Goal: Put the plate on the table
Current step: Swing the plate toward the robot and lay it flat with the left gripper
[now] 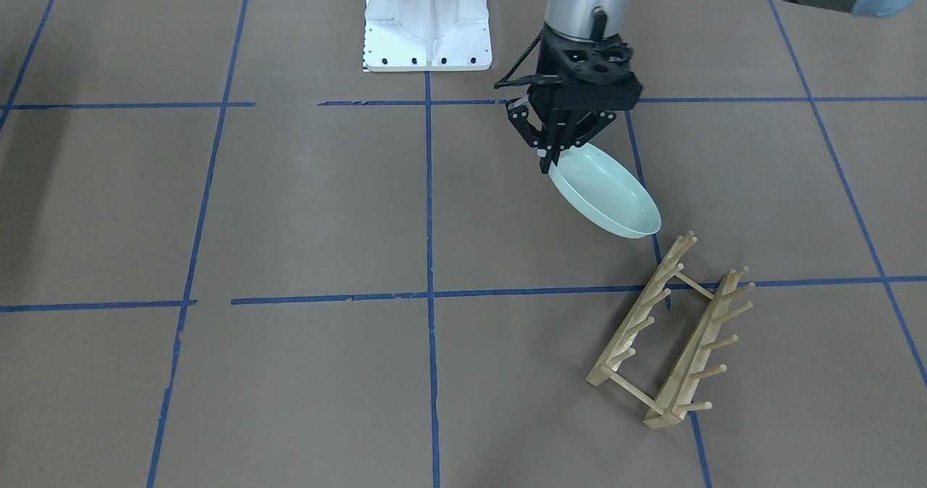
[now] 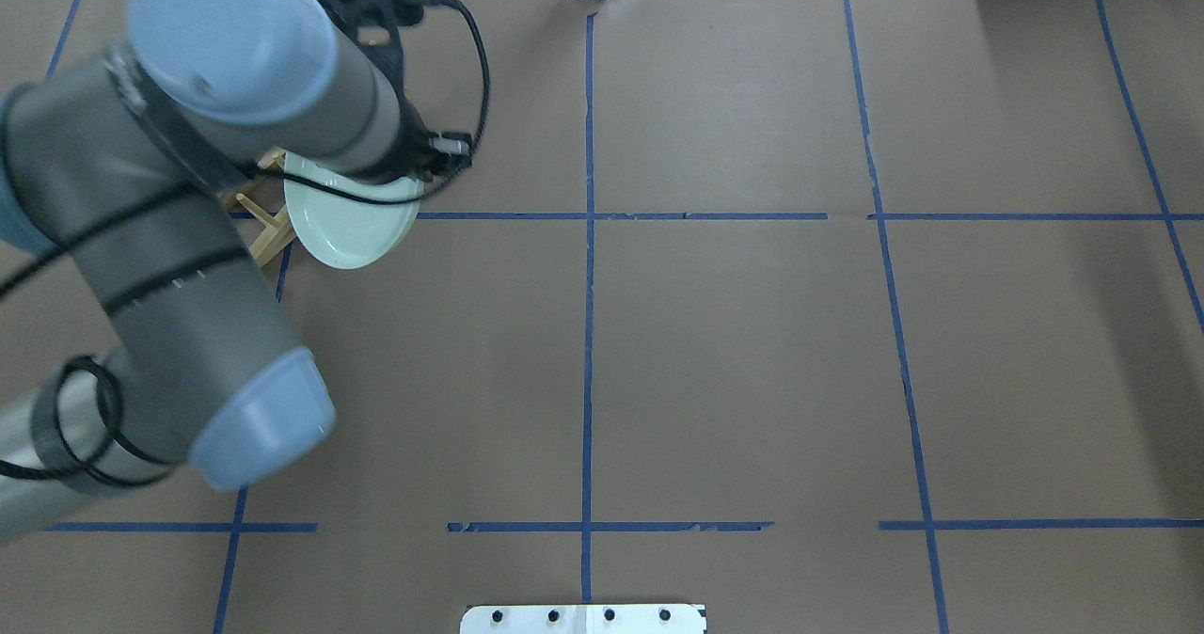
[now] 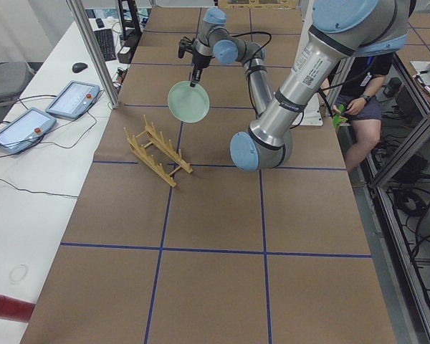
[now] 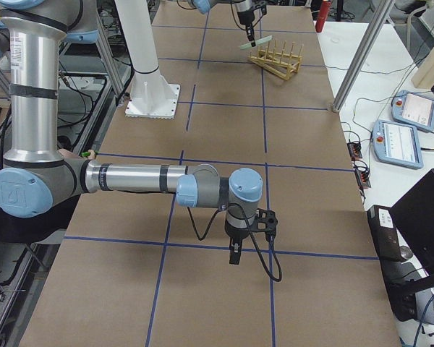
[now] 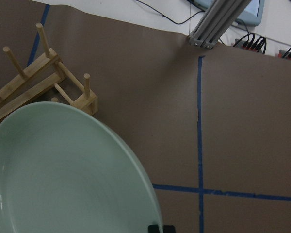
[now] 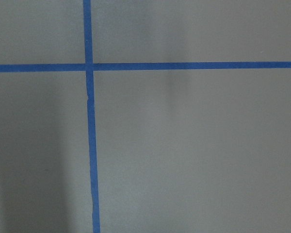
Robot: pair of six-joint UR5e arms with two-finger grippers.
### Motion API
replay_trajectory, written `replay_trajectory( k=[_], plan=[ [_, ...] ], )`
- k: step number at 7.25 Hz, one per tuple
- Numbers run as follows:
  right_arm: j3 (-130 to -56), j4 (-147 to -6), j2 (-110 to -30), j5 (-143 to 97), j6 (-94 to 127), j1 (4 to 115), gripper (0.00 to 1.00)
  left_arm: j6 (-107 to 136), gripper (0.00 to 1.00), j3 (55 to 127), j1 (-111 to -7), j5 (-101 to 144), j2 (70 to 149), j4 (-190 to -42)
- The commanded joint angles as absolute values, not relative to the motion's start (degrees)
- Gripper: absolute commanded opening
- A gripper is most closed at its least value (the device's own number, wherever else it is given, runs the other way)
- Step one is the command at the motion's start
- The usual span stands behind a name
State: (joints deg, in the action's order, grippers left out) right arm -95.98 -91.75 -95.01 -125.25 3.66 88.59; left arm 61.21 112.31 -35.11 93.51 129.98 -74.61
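Note:
The pale mint-green plate (image 1: 608, 195) hangs tilted above the brown table (image 1: 304, 205), just beside the near end of the wooden peg rack (image 1: 670, 332). My left gripper (image 1: 547, 158) is shut on the plate's rim from above. The plate also shows in the overhead view (image 2: 348, 229), the exterior left view (image 3: 188, 102) and the left wrist view (image 5: 63, 174), where it fills the lower left with the rack (image 5: 34, 87) behind it. My right gripper (image 4: 233, 256) shows only in the exterior right view, low over the table far from the plate; I cannot tell whether it is open or shut.
The white robot base (image 1: 426, 24) stands at the table's robot-side edge. The empty rack (image 2: 268, 229) lies partly hidden under my left arm in the overhead view. Tablets (image 3: 72, 97) and cables lie on the side bench. An aluminium post (image 5: 216, 22) stands at the table's edge.

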Motion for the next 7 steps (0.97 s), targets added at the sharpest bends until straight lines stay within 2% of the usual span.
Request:
replay_trajectory(
  k=[1,5,6,7],
  plan=[
    [-96.0,-91.8,-95.0,-125.3,3.7,88.6,1.0,56.7,0.0,105.2,-24.1,79.0,130.1,-72.0],
    [-96.0,-91.8,-95.0,-125.2,3.6,88.6,1.0,47.8,0.0,102.0,-21.7,76.9,129.6,-74.0],
    [-96.0,-91.8,-95.0,-125.3,3.6,88.6,1.0,48.4,0.99,101.1,-19.4,75.9,129.5,-74.3],
    [-96.0,-91.8,-95.0,-125.2,3.7,88.6,1.0,48.9,1.0,101.2,-19.0,72.4,129.5,-76.4]
  ],
)
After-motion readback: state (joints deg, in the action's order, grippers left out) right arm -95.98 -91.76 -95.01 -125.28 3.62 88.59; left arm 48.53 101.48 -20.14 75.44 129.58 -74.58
